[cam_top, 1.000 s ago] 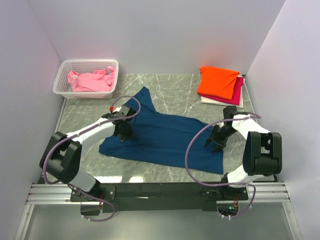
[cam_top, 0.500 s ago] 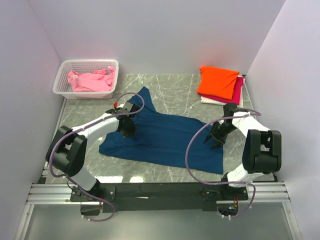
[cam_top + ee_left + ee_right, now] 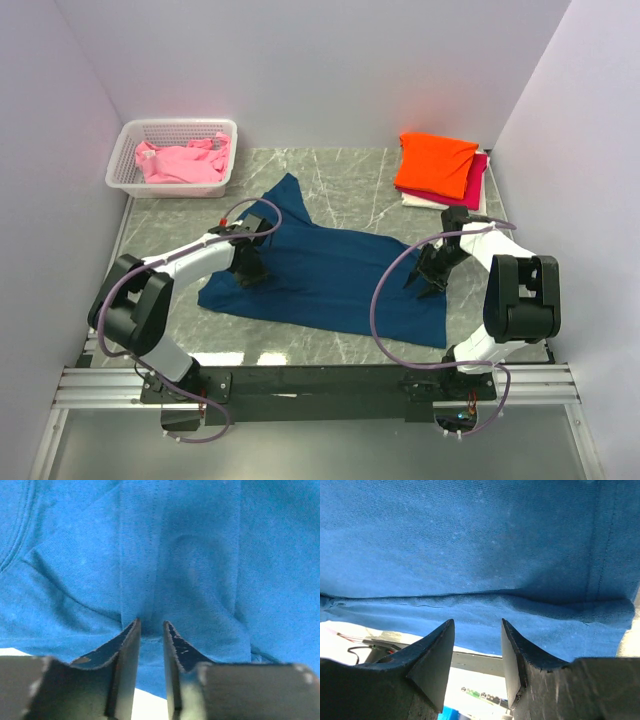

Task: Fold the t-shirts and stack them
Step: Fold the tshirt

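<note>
A large dark navy t-shirt [image 3: 330, 275] lies spread and rumpled across the middle of the marble table. My left gripper [image 3: 248, 268] rests low on its left part. In the left wrist view that gripper [image 3: 151, 625] has its jaws a narrow gap apart, tips against a raised fold of the navy cloth [image 3: 190, 555]. My right gripper [image 3: 427, 281] hovers at the shirt's right side. It stands open [image 3: 477, 622] with nothing between its fingers, the navy cloth's [image 3: 470, 540] hem just beyond the tips. A folded stack sits at the back right: orange t-shirt [image 3: 435, 163] over magenta [image 3: 478, 180] over white [image 3: 430, 202].
A white lattice basket [image 3: 125, 165] at the back left holds a crumpled pink t-shirt [image 3: 182, 162]. Pale walls close in the table on the left, back and right. A metal rail [image 3: 320, 385] carrying both arm bases runs along the near edge.
The left jaws, shut before, have parted a little, and that gripper slid slightly back toward the near side. The right gripper edged a bit toward the back.
</note>
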### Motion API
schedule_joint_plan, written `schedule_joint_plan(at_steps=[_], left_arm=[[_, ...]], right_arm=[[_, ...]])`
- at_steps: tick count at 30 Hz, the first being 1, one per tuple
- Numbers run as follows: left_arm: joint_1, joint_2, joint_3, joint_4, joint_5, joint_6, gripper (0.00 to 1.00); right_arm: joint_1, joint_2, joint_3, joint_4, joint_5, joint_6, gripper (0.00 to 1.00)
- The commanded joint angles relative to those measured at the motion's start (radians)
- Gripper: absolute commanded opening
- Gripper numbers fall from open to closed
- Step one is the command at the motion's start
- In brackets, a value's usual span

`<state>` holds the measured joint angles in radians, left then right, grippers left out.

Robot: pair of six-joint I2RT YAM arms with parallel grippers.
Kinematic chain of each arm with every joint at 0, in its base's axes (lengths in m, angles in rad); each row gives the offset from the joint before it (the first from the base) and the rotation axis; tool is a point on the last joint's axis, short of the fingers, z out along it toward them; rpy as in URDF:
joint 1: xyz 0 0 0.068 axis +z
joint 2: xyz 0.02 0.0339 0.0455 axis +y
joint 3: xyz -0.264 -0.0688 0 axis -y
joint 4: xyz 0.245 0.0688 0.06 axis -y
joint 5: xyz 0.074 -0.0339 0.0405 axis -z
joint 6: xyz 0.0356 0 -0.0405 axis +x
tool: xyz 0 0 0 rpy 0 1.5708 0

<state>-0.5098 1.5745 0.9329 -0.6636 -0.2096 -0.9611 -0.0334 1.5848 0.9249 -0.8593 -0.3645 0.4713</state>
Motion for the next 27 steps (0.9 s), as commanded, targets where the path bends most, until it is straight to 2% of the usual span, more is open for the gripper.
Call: schedule_joint_plan(at_steps=[1,6,27], left_arm=[[0.01,-0.048,-0.012,-0.008,-0.025,-0.024,0.33],[0.014,-0.051,-0.022,-0.004,-0.022,-0.024,0.39],[0.033,-0.039,-0.049,0.004,-0.01,-0.021,0.35]], right_arm=[[0.015,0.003,0.014,0.006,-0.013,0.003,0.49],[0.024,0.006,0.022,0.003,-0.013,0.004,0.49],[0.029,0.014,0.034,0.003,-0.01,0.013,0.49]])
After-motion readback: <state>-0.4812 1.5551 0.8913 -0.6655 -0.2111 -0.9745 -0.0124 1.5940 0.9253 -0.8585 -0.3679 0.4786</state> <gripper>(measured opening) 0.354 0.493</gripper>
